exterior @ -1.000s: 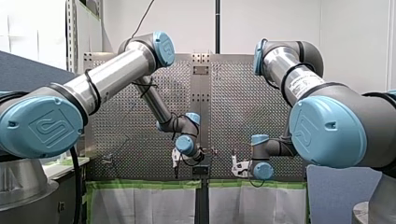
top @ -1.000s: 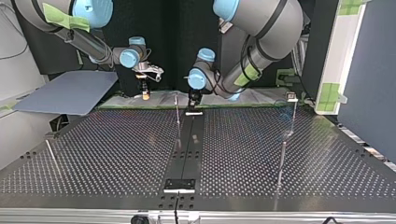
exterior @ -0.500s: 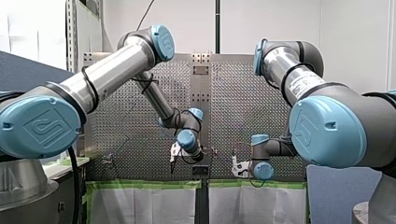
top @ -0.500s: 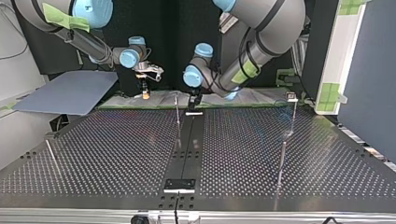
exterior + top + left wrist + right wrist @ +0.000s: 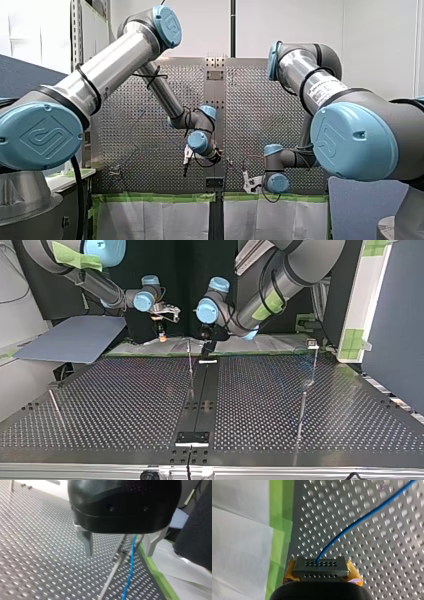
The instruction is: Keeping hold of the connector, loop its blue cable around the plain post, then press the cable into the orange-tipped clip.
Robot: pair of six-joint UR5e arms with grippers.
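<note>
1. The perforated metal desk (image 5: 125, 400) fills the lower part of the top view. Its hole grid carries the fixtures the cable must be routed round.
2. My left arm (image 5: 125, 55) reaches from the front view's left side down to its lower middle. My left arm's jaws are wide apart and hold nothing. Their metal fingers (image 5: 86, 542) straddle the cable's line, probably to guide it.
3. My right arm (image 5: 300, 75) hangs low at the front view's lower right of centre. My right arm's jaws, with yellow pads (image 5: 354, 573), are clamped on the connector, as the task demands.
4. The thin plain metal post (image 5: 190, 357) stands at the top view's right, lower down on the desk.
5. The dark grey rectangular connector (image 5: 321, 567) sits squarely between the pads.
6. The thin blue cable (image 5: 362, 518) leaves the connector and crosses the desk. I judge it is not yet looped. I cannot make out the orange-tipped clip.
</note>
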